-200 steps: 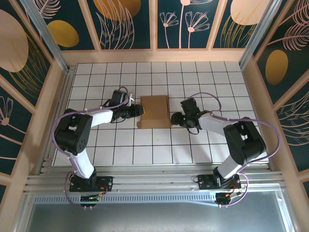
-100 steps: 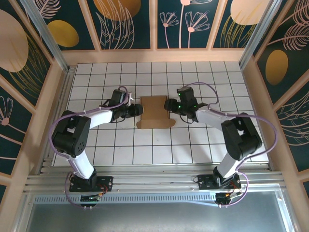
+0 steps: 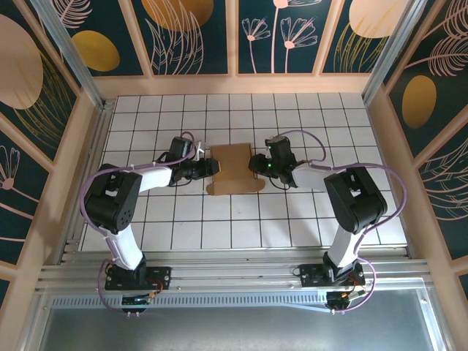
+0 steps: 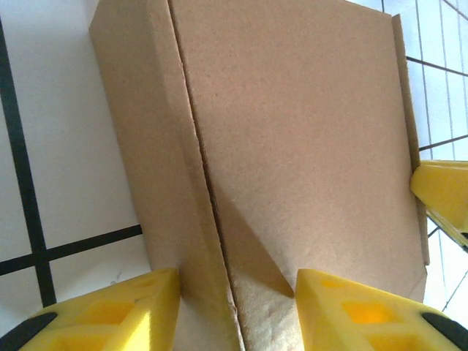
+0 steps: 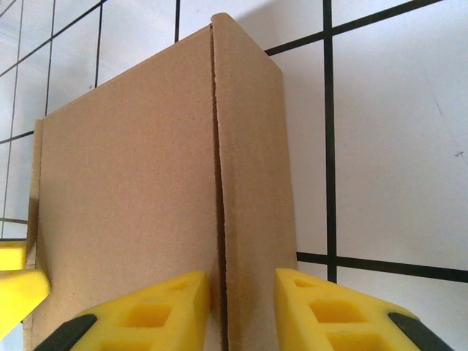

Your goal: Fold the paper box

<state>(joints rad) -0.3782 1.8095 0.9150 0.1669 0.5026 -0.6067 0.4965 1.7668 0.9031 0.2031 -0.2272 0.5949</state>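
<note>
One paper box [image 3: 234,168] between left gripper [image 3: 214,167] and right gripper [image 3: 253,164].

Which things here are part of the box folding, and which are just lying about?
Job: brown cardboard paper box; left tool; right tool, one at each side of it.
Just there: white tiled table; dark floral wall panels.

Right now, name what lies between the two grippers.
The paper box, with the left gripper at one side edge and the right gripper at the other; the top external view shows it.
</note>
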